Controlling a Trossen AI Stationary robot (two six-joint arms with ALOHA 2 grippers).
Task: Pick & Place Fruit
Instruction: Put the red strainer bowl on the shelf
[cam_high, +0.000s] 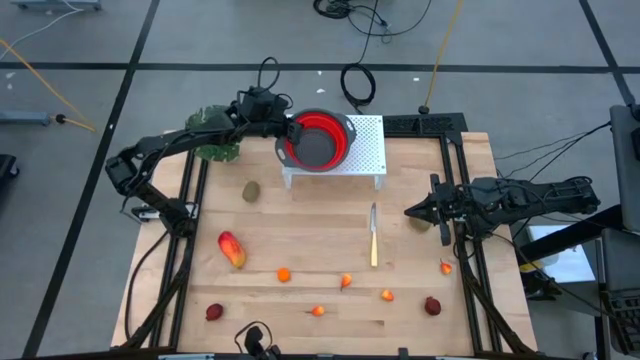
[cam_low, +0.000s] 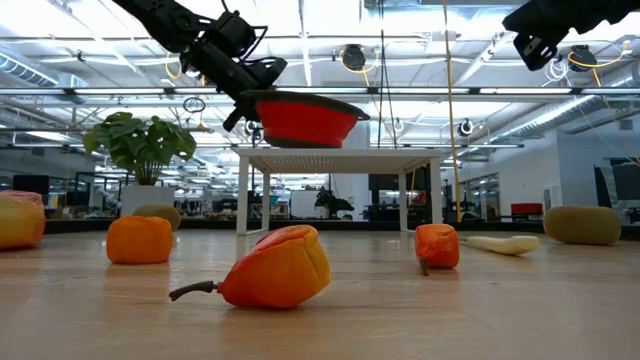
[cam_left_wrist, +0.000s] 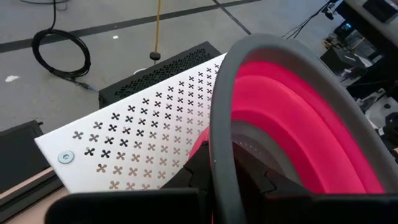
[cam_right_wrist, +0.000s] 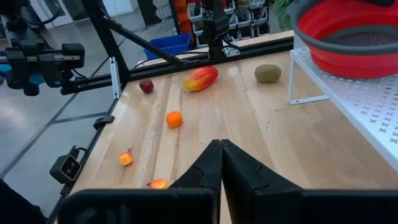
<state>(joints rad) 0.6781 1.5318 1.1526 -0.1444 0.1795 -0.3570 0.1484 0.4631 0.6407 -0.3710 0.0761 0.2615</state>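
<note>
A robotics lab is suggested: a framed wooden table (cam_high: 320, 215), cables (cam_high: 357, 84) trailed over grey floor, desks and ceiling lights behind.

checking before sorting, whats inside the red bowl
The red bowl, gripped at its rim by the left gripper, shows only a bare grey bottom; no fruit visible inside.

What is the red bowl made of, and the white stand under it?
Red bowl: looks like soft matte silicone, since its wall folds in stepped rings under a grey rim. White stand: probably painted sheet metal; it is thin, flat and punched with little cross holes.
</note>
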